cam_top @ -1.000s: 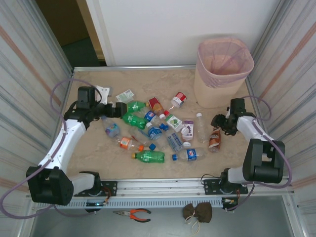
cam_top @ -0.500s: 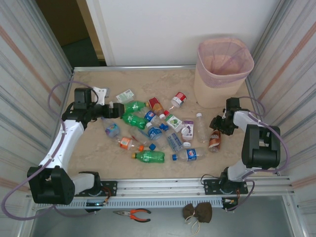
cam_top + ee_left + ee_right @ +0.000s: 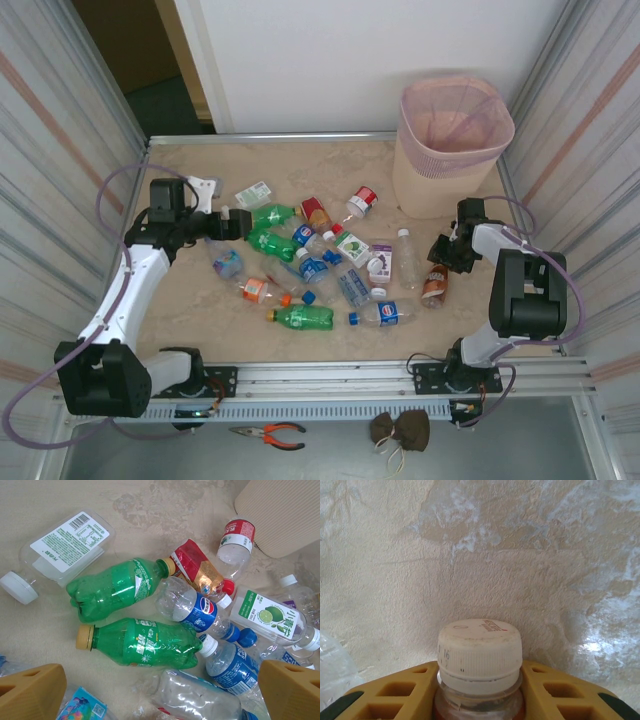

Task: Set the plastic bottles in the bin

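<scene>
Several plastic bottles (image 3: 310, 265) lie scattered on the marble table, left of the bin (image 3: 430, 190). My right gripper (image 3: 445, 250) is down at the table, shut on the neck of an orange-brown bottle (image 3: 435, 282). In the right wrist view its white cap (image 3: 480, 650) sticks out between the yellow fingers (image 3: 395, 695), which touch the neck on both sides. My left gripper (image 3: 238, 222) hovers open over the left of the pile. Between its fingertips (image 3: 30, 690) lie a green bottle (image 3: 145, 642) and a clear crushed one (image 3: 200, 697).
The bin (image 3: 285, 515) stands at the back right corner, close to the right wall. Corrugated walls line both sides of the table. Pliers (image 3: 270, 433) and a small brown pouch (image 3: 400, 428) lie on the ledge in front of the arm bases.
The right gripper's jaws have closed onto the orange-brown bottle's neck, and the right arm has come down a little. The left gripper barely moved and stays open.
</scene>
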You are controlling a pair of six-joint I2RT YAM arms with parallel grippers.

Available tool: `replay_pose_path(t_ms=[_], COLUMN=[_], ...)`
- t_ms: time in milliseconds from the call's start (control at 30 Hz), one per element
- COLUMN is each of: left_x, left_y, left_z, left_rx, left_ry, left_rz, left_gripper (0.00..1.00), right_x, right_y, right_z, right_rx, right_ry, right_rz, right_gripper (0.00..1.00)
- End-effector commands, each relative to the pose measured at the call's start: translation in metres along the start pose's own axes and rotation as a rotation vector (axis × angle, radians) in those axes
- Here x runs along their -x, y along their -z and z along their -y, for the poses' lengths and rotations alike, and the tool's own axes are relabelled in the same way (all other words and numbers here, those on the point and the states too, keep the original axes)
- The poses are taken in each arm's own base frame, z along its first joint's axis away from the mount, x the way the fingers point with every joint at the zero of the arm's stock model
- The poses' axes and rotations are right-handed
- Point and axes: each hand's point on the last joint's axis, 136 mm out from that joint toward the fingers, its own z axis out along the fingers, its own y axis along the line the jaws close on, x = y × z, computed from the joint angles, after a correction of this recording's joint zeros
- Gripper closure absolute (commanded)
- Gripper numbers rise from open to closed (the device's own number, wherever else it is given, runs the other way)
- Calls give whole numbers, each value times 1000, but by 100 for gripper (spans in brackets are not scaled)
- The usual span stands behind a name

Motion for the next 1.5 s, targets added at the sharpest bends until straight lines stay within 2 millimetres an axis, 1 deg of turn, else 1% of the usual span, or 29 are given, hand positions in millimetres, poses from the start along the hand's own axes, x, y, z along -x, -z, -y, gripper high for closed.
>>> replay_pose_path(t_ms=[0, 167, 267, 367, 567, 800, 933, 1000, 1100, 1200, 1267, 1333, 1367, 1467], left_x=[1, 1, 1, 2, 4, 3, 3, 4, 3, 3, 2, 2, 3, 3], left_y=[6, 7, 8, 8, 10, 9, 9, 9, 8, 9, 9, 9, 9, 9], left_z=[4, 5, 5, 6, 8, 10, 9, 10, 10, 9, 9, 9, 9, 8], left_rx=[-14, -13, -12, -15, -21, -35, -35, -38, -39, -37, -34, -34, -31, -27], left_ry=[-30, -33, -36, -39, -56, -59, -56, -55, -53, -52, -52, -53, -53, -54], left_rz=[25, 31, 35, 39, 56, 53, 53, 55, 53, 53, 54, 55, 56, 57], left_gripper=[1, 1, 1, 1, 1, 2, 2, 2, 2, 2, 2, 2, 2, 2], right_x=[6, 9, 13, 19, 39, 67, 87, 101, 123, 146, 160, 175, 183, 205], right_y=[11, 26, 45, 72, 144, 246, 304, 335, 370, 399, 414, 425, 429, 430], right_z=[-2, -2, -3, -9, -27, -57, -79, -91, -109, -126, -137, -148, -152, -165], right_rx=[-14, -30, -34, -25, -7, 59, 115, 150, 199, 239, 261, 277, 278, 263], right_ry=[17, 24, 28, 41, 100, 165, 202, 217, 245, 271, 288, 315, 328, 373], right_rz=[31, 73, 123, 188, 371, 635, 785, 867, 979, 1079, 1135, 1186, 1209, 1247], right_gripper=[62, 64, 65, 65, 66, 67, 67, 67, 67, 67, 66, 67, 66, 66])
